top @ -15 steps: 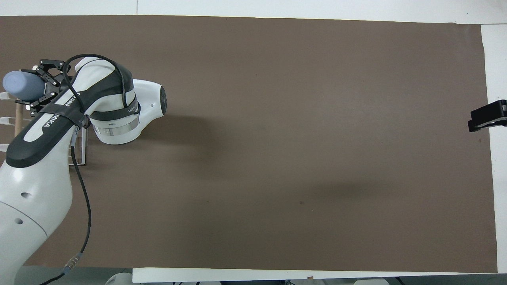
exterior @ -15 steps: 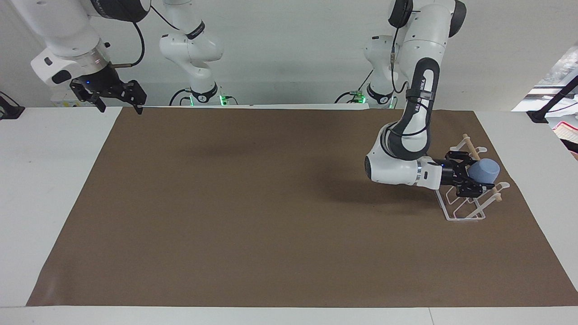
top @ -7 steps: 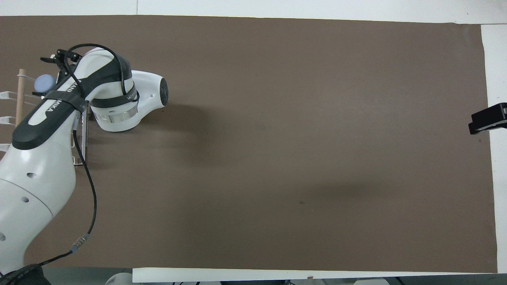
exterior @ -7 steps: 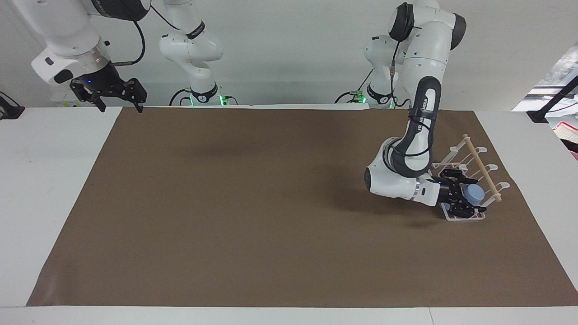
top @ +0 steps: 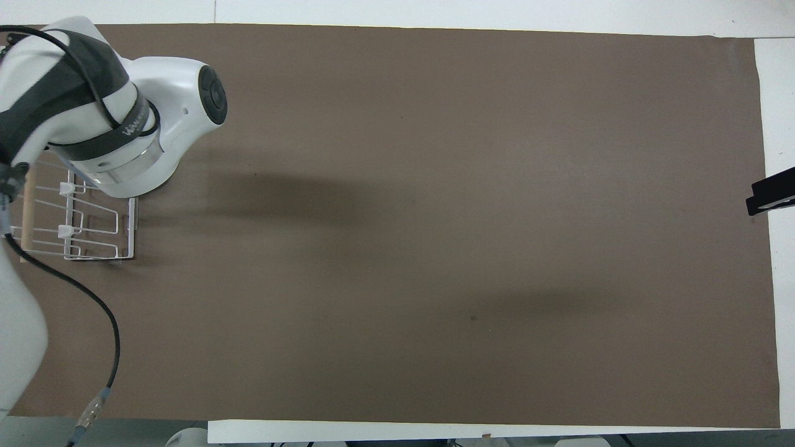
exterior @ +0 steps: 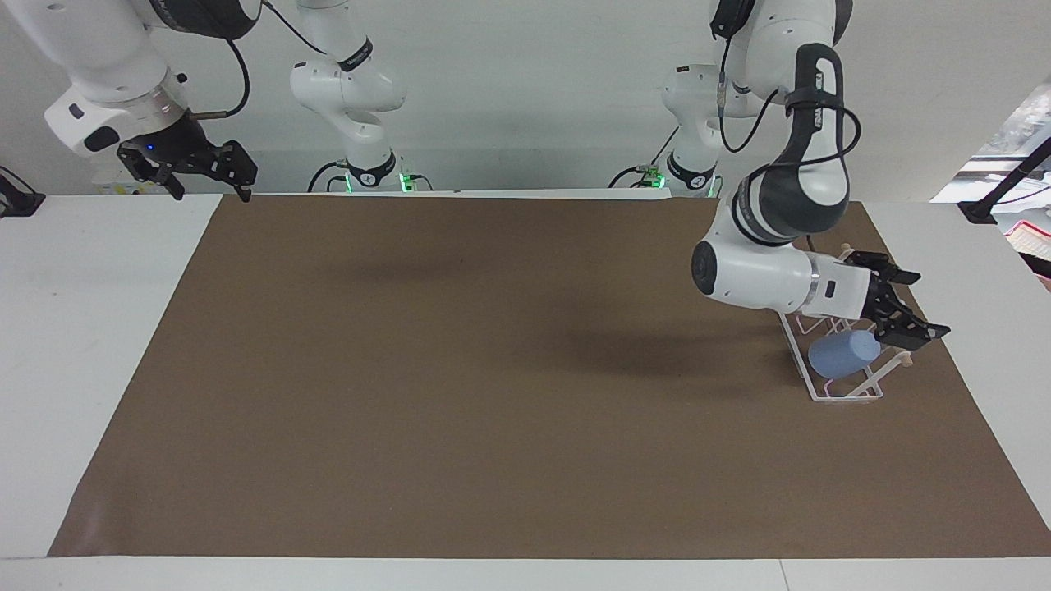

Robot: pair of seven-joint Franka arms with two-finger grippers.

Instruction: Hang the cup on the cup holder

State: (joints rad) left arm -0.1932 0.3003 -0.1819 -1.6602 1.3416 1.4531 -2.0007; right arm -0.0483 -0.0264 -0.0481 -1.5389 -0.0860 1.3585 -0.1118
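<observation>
Blue cup (exterior: 842,355) on cup holder (exterior: 846,392), just below wide, empty left claw (exterior: 903,310).

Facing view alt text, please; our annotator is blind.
A light blue cup sits tilted on the white wire cup holder, with the left claw open just above it. The right claw waits raised over the table's other end.

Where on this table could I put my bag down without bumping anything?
Most of the brown mat is bare. It is crowded only at the left arm's end: the cup holder with the cup, left gripper above.
</observation>
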